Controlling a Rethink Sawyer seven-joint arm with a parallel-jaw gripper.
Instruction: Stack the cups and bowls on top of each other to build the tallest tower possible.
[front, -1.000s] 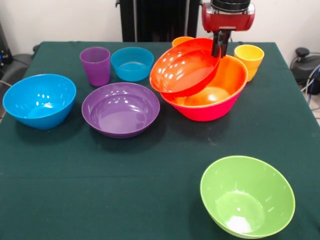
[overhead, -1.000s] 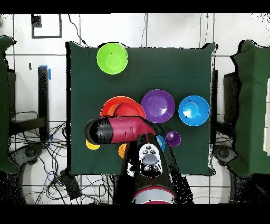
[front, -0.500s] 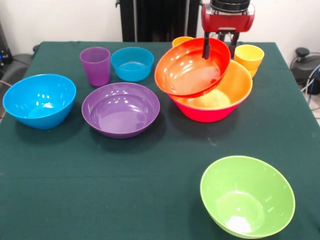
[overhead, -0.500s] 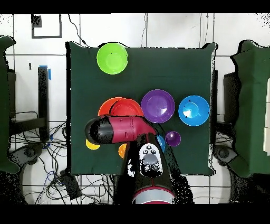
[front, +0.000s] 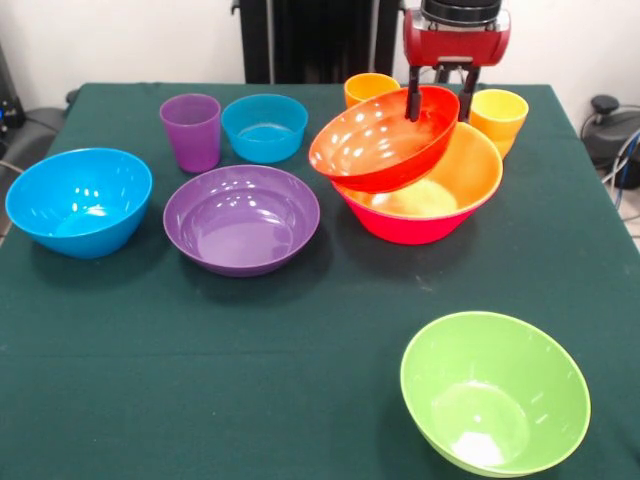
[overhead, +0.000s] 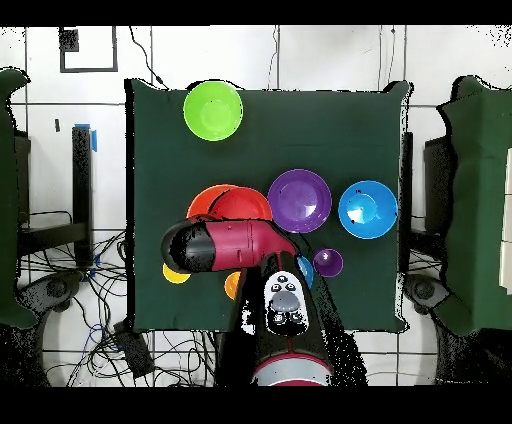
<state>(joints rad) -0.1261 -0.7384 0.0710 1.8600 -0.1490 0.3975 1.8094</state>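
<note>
The counter (front: 300, 380), covered in dark green cloth, carries everything here, and the red and black arm (overhead: 235, 246) reaches over its robot-side edge in the overhead view, hiding part of the stack beneath it. The tower (front: 420, 195) stands toward the far right of the front view: a large pink bowl (front: 415, 225) forms its base, a large orange bowl (front: 465, 175) sits nested inside it, and a shallow red-orange bowl (front: 380, 140) lies tilted on top, its left rim jutting out past the stack and its far rim raised. The gripper (front: 437, 95) hangs at that raised far rim with its fingers (front: 412, 100) spread apart, one dark finger showing in front of the bowl's wall and the other behind the rim, so they straddle the rim rather than pinch it. A green bowl (front: 495, 390) sits alone at the near right corner, well apart from the rest. A purple bowl (front: 241, 218) rests near the middle, just left of the tower, and a blue bowl (front: 78, 200) stands at the left edge. Behind the purple bowl is a small blue bowl (front: 264, 127), with a purple cup (front: 191, 131) just beside it on the left. An orange cup (front: 368, 88) peeks out behind the tilted bowl, and a yellow cup (front: 498, 120) stands just right of the tower at the far edge.
</note>
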